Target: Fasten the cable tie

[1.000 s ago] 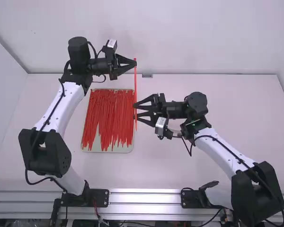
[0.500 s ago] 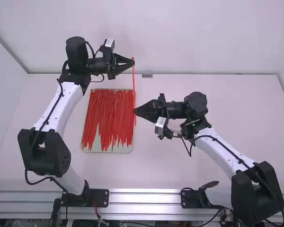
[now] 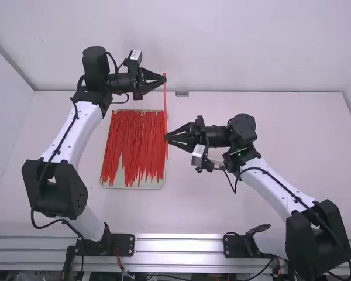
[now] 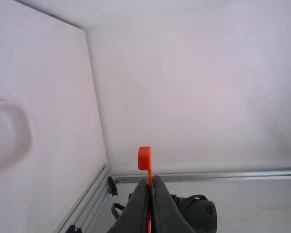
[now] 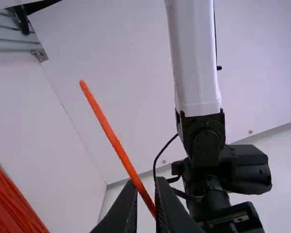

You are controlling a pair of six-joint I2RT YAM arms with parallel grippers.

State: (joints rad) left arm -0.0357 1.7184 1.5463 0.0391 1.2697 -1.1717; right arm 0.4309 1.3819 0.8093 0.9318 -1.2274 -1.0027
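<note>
- The right gripper [image 3: 167, 138] has closed up. A second ago its fingers stood wide apart on either side of the cable tie [image 3: 165, 108]. Now they are drawn in on its lower part, and the right wrist view shows the strap running between them in what looks like a pinch.
- The left gripper [image 3: 161, 78] has its fingers pressed together on the tie just under the head [image 4: 144, 158], which pokes out past the fingertips. Over the last second it has drifted only a little, toward the left edge of the table [image 3: 281, 117].
- Each arm now has one end, so I judge the handover grip made and the threading not yet begun. The tie is straight, with no loop formed and the tail nowhere near the head.
- The tie's long axis runs from the table's far edge toward its near edge, almost without bend. The head is at the far end and the tail points toward the near edge, ending a short way past the right gripper.
- It is held above the table. I cannot tell how steeply it hangs.
- Its lower half lies along the right edge of the tray [image 3: 161, 186], which carries the pile of spare ties [image 3: 134, 146]. These lie parallel to it.
</note>
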